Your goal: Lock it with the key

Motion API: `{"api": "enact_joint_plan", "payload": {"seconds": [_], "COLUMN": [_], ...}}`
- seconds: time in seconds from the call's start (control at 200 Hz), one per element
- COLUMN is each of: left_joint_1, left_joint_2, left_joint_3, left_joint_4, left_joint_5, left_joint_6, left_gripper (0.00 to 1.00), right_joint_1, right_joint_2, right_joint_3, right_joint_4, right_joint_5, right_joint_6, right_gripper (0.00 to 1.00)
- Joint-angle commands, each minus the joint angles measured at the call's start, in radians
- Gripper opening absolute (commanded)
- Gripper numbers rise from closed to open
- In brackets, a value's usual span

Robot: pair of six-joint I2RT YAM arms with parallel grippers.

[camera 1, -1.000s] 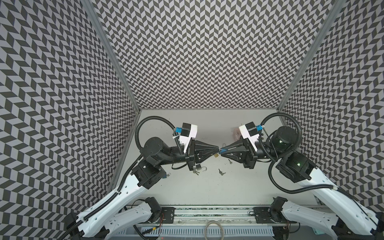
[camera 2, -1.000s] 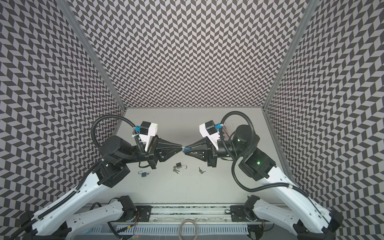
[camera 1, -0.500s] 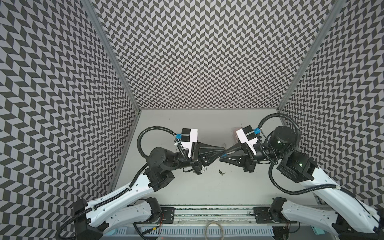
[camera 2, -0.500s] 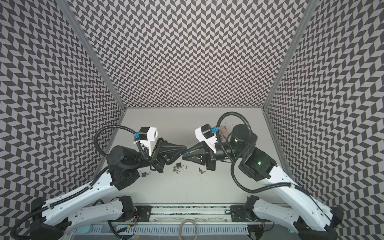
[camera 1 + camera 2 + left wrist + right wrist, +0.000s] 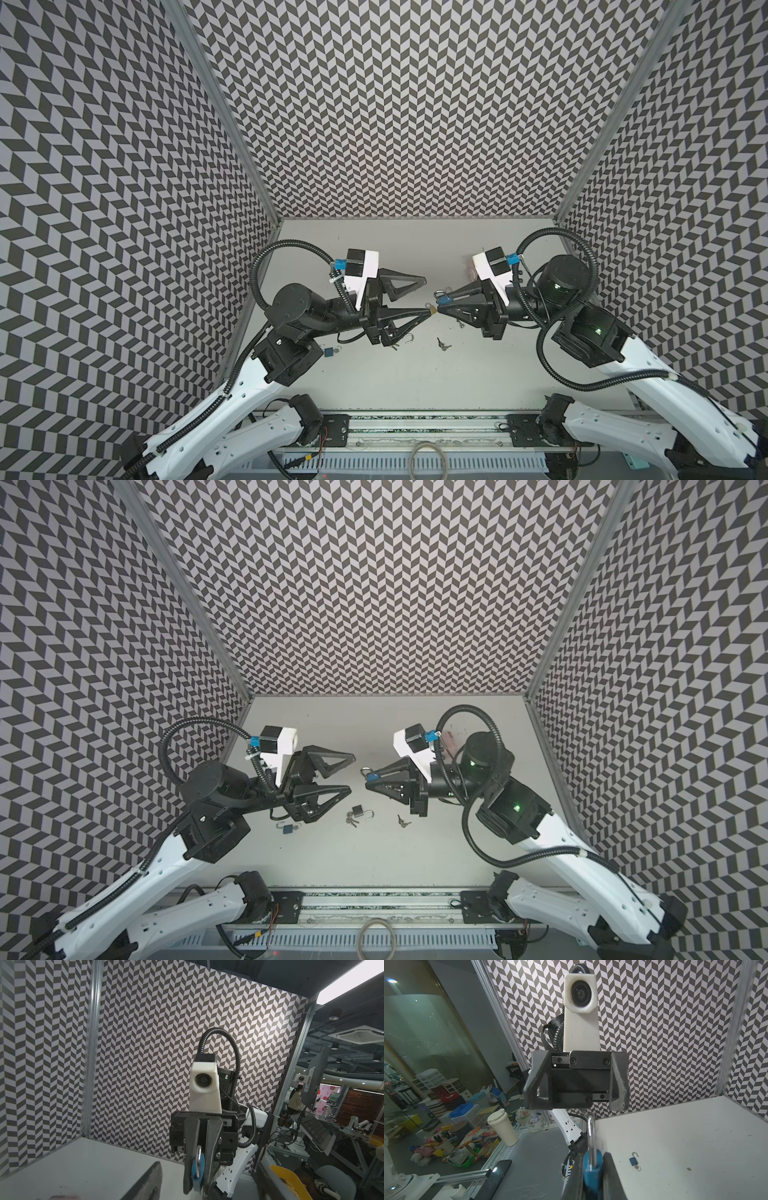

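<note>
Grey counter (image 5: 415, 854) near the rail carried a loose blue padlock (image 5: 287, 828), a black padlock (image 5: 358, 811) with its shackle swung out, a key bunch (image 5: 351, 820) beside it and a second key bunch (image 5: 403, 821). Above them the left pincer (image 5: 426, 295) stood wide, empty, and facing it the right pincer (image 5: 442, 302) was clamped narrow on a second blue padlock (image 5: 444, 298).

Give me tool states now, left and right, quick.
Left tool: open, empty.
Right tool: closed on the blue padlock.
</note>
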Motion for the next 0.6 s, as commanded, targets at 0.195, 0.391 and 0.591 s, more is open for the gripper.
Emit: {"api": "enact_joint_plan", "payload": {"seconds": [0.195, 0.391, 0.591], "left_joint_1": [0.005, 0.007, 0.009], "left_joint_2": [0.078, 0.075, 0.057], "left_joint_3": [0.063, 0.072, 0.077], "left_joint_4": [-0.032, -0.039, -0.051], "left_joint_5": [0.067, 0.043, 0.021], "left_joint_6": [0.013, 0.026, 0.033], "left_gripper": [0.67, 0.45, 0.42], "right_joint_1": [0.001, 0.001, 0.000], "right_joint_2": [0.028, 0.018, 0.017], "right_joint_3": [0.006, 0.005, 0.006], "right_joint_4": [0.040, 0.041, 0.040], "right_joint_5": [-0.041, -0.029, -0.030], "right_joint_6": [-0.012, -0.015, -0.015], "right_gripper": [0.00, 0.00, 0.00]}}
